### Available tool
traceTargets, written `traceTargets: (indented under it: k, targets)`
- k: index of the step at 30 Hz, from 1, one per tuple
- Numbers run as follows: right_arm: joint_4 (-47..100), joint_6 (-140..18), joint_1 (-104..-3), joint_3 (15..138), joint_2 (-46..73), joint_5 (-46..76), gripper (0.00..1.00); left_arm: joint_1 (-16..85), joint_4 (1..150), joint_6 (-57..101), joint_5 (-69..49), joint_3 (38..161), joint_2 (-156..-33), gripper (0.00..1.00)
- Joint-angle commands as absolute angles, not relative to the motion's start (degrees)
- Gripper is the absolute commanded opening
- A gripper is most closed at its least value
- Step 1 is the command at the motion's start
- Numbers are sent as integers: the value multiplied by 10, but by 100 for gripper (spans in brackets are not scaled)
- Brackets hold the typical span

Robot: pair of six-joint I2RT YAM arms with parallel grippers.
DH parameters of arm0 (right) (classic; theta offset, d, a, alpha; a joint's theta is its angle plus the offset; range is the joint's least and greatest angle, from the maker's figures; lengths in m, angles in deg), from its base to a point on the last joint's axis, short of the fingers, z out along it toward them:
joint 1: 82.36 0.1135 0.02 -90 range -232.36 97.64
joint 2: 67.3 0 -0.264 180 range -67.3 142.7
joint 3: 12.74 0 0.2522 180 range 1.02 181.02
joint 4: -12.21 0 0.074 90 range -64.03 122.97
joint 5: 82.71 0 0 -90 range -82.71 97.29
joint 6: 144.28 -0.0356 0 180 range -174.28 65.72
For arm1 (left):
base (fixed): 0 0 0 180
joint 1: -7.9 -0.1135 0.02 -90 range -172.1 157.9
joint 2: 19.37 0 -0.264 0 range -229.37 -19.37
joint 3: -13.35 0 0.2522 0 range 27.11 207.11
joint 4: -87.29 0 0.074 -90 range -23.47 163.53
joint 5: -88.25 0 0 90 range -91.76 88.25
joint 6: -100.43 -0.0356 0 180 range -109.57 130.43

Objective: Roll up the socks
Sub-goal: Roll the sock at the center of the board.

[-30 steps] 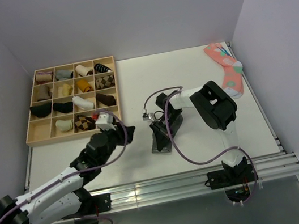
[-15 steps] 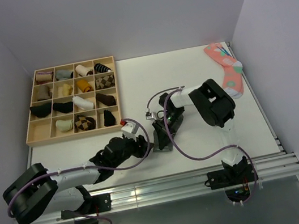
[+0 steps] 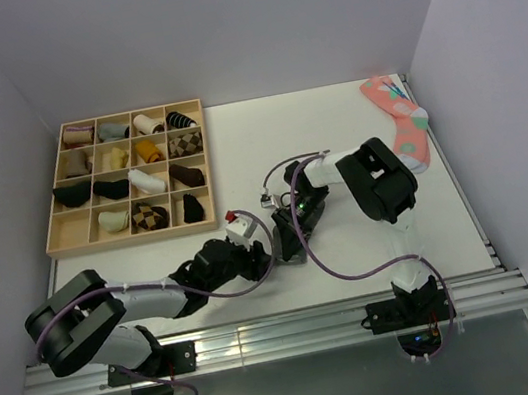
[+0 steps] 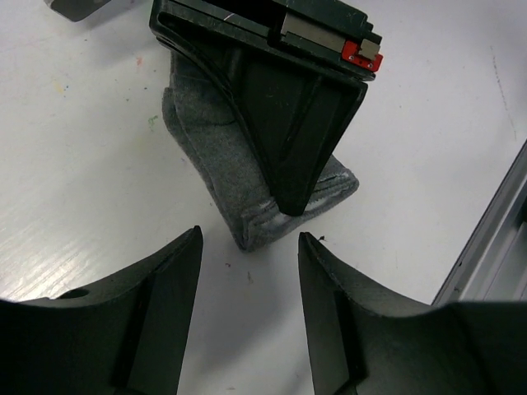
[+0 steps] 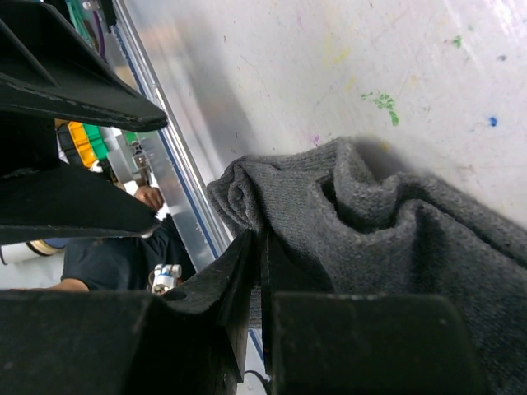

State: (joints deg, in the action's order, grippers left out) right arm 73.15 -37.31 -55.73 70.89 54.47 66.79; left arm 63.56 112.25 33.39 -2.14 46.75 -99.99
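The soft dark grey knit socks (image 4: pixel 198 140) lie on the white table (image 4: pixel 74 164), pinched tight by the black right gripper (image 4: pixel 292 202). The left gripper (image 4: pixel 249 251) hangs open just beside them; a bump could undo the fold.

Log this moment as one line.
right jaws: shut on dark charcoal-grey knit sock | left jaws: open, facing sock's end, not touching | sock: on white table
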Motion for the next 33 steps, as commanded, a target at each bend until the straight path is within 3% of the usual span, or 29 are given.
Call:
traceTargets:
  k: [1, 22, 28, 33]
  targets:
    - [736, -370, -563, 716, 548, 661, 11, 638, 1146, 308, -23, 499, -1022, 55]
    - [740, -364, -569, 715, 549, 649, 9, 638, 1148, 299, 8, 549, -1109, 43]
    - [737, -369, -570, 717, 545, 643, 9, 638, 1140, 307, 11, 562, -1132, 24]
    - [724, -380, -570, 715, 543, 635, 9, 644, 1141, 316, 13, 556, -1135, 18]
